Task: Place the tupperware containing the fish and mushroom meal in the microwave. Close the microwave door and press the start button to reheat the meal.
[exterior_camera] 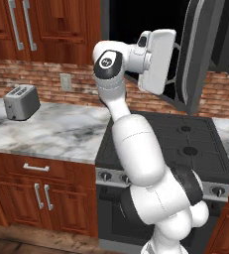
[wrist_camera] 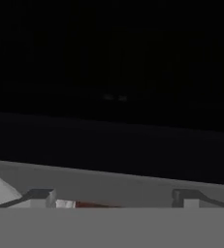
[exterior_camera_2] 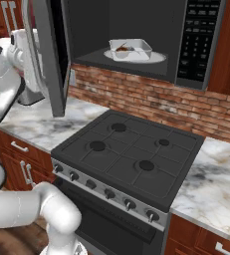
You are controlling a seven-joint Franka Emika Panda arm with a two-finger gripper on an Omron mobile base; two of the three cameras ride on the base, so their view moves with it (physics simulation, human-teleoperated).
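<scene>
1. the shallow translucent rectangular plastic tupperware (exterior_camera_2: 131, 49) sat on the pale round turntable (exterior_camera_2: 156, 58) inside the wide black microwave (exterior_camera_2: 136, 35); placement judged done.
2. the fish and mushroom meal (exterior_camera_2: 122, 49) showed as a small brown lump inside the tupperware.
3. the grey-framed, dark-glass microwave door (exterior_camera_2: 49, 55) stood wide open, left of the microwave cavity; closing and start press judged still to do.
4. the gripper (wrist_camera: 116, 197) sat close to a dark surface; fingertips (wrist_camera: 40, 197) apart, nothing seen between them.
5. the dark keypad panel (exterior_camera_2: 198, 32), right of the cavity, carried markings too small to read; no brand legible.
</scene>
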